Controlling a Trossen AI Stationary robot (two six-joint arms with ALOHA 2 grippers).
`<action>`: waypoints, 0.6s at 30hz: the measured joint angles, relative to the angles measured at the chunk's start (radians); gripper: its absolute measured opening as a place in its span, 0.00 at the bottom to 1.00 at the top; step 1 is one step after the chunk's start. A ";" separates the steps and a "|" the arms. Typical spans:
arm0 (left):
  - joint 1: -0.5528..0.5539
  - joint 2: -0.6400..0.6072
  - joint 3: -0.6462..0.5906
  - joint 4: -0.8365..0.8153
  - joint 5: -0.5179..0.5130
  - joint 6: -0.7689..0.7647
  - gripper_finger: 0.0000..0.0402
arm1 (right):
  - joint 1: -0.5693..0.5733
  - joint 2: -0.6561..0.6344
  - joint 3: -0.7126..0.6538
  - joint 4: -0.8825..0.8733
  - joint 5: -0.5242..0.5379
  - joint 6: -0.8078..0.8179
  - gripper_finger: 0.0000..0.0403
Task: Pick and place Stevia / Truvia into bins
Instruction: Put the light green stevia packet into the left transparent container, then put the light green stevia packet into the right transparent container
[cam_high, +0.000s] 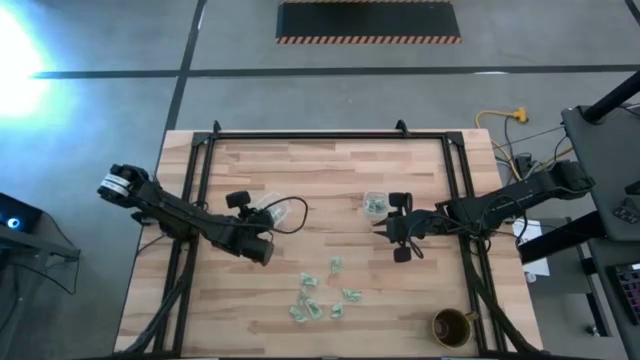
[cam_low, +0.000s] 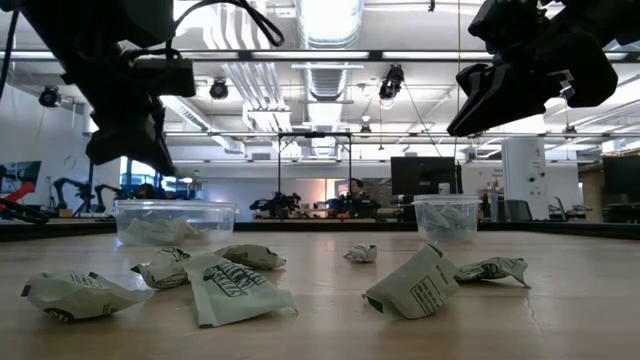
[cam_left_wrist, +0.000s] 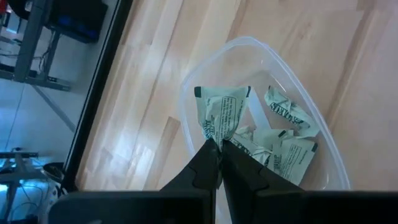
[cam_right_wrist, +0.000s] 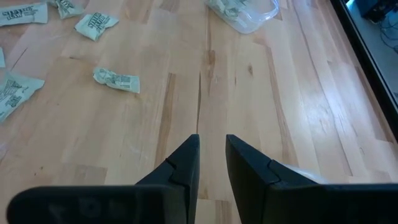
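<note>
Left gripper (cam_left_wrist: 219, 149): fingers pinched together on one green-and-white packet (cam_left_wrist: 222, 113), held above the larger clear bin (cam_left_wrist: 193, 106); the grip shows only in the left wrist view.
Larger bin, contents: several crumpled packets lying inside, seen in the left wrist view; the high view shows only its pale outline (cam_high: 272, 207) under the left arm.
Right gripper (cam_right_wrist: 212, 152): fingers a narrow gap apart, nothing between them, above bare wood near the smaller bin (cam_high: 375, 204).
Smaller bin: clear tub holding a few packets; low view shows it (cam_low: 446, 217) standing upright on the far right.
Loose packets (cam_high: 320, 295): scattered cluster on the near half of the table, between the two arms; the low view shows them creased and puffed (cam_low: 412, 286).
Table (cam_high: 330, 165): light butcher-block wood, dark metal frame along its edges.
Brown cup (cam_high: 451, 325): round, at the near right corner; high view only.
Room: grey floor, hazard-striped mat; low view adds ceiling ducts, monitors, a seated person far behind.
</note>
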 joint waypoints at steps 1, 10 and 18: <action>0.000 0.000 -0.001 0.003 0.000 -0.003 0.00 | 0.000 0.000 0.000 0.000 0.000 0.000 0.17; 0.000 0.001 -0.001 0.008 0.002 -0.014 0.13 | 0.000 0.000 -0.002 0.000 0.000 0.000 0.17; 0.000 0.001 -0.001 0.013 0.000 -0.013 0.30 | 0.000 0.000 -0.002 0.004 -0.062 0.029 0.17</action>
